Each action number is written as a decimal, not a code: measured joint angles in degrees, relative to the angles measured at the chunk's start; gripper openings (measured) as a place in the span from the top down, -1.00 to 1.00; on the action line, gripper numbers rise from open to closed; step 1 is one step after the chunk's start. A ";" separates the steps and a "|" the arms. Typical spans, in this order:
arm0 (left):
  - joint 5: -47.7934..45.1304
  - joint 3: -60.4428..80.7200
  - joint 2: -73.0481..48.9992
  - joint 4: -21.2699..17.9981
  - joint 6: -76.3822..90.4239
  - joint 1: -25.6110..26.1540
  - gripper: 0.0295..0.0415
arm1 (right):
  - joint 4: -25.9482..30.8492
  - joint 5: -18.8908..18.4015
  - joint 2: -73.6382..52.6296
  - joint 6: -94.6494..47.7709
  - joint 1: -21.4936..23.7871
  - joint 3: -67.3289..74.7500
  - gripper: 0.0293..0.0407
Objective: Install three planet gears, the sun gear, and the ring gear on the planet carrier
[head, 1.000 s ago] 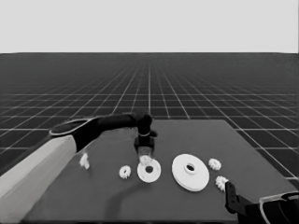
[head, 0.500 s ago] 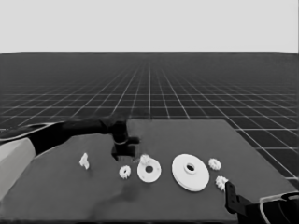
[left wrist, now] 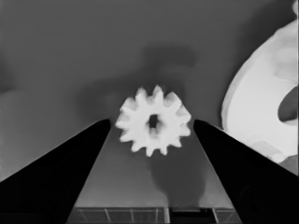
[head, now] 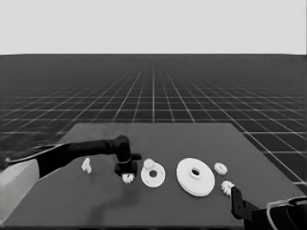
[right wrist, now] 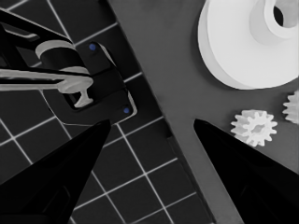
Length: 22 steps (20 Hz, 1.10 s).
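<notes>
The tabletop (head: pixel 192 211) carries the larger round part (head: pixel 195 176) right of the smaller round part (head: pixel 153 174), where one gear (head: pixel 148 164) already sits. The left gripper (head: pixel 126 175) hangs spread around a loose gear (left wrist: pixel 153 122), not touching, likely to pinch it. The right gripper (right wrist: pixel 149 126) waits spread at the near right corner.

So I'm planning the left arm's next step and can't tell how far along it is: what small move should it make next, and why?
Probably lower a touch and close. The left gripper is open, and a small gear lies flat on the table between its fingers, not yet gripped, just beside the smaller round part, which already carries one gear. The right gripper waits open at the table's corner.
</notes>
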 joint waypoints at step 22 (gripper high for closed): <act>3.68 6.40 -1.91 -9.40 -3.59 -10.17 0.72 | 0.00 0.00 0.00 0.00 0.00 0.00 -0.61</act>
